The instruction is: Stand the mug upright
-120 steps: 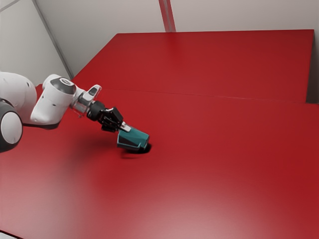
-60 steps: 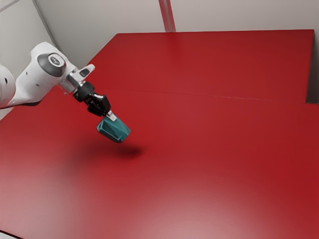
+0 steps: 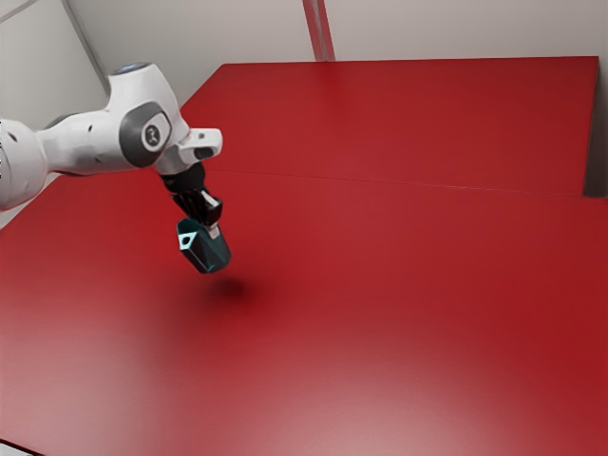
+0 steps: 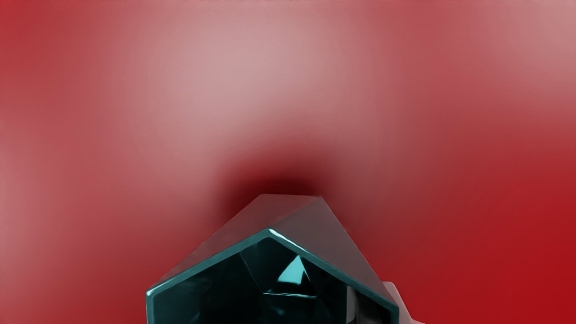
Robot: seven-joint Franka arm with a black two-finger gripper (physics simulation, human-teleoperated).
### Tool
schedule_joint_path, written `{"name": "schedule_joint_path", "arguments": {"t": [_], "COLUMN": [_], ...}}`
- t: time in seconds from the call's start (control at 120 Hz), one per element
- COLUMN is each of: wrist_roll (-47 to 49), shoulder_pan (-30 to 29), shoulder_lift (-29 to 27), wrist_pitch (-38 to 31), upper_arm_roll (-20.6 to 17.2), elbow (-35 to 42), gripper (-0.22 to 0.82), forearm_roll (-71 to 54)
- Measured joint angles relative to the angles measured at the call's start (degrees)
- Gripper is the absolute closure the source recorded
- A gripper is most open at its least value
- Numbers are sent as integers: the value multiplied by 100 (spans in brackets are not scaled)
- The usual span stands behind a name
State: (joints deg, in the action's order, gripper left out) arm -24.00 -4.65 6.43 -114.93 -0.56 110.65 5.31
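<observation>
Red worktop [image 3: 399, 313] spreads beneath pale walls [image 3: 456, 28] as a teal mug [image 3: 206, 251] is held aloft by a black pincer [image 3: 214, 229], well clear of its shadow [image 3: 230, 288]. The mug's side wall is gripped, with one finger [image 4: 351, 306] seen inside the mouth and another [image 4: 397, 300] outside. The righting of the mug in the air is judged to be the step in hand; its remaining lean would need to be taken out before the base is lowered onto the surface and the grip released. The mouth is turned upward and back toward the pincer, while the long axis is slanted, its base pointed down toward the exterior view's right. Which way the handle faces cannot be told.
</observation>
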Motion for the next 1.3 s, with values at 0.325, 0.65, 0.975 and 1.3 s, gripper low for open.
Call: {"name": "schedule_joint_path", "arguments": {"t": [0.325, 0.65, 0.975, 1.3], "wrist_roll": [587, 937, 1115, 1174], "shoulder_pan": [26, 43, 101, 128], "shoulder_lift": [377, 646, 539, -89], "wrist_pitch": [-385, -468, -440, 256], "upper_arm_roll": [-93, -94, -100, -93], "elbow": [66, 64, 64, -463], "gripper": [79, 77, 20, 4], "forearm_roll": [-360, -380, -274, -300]}}
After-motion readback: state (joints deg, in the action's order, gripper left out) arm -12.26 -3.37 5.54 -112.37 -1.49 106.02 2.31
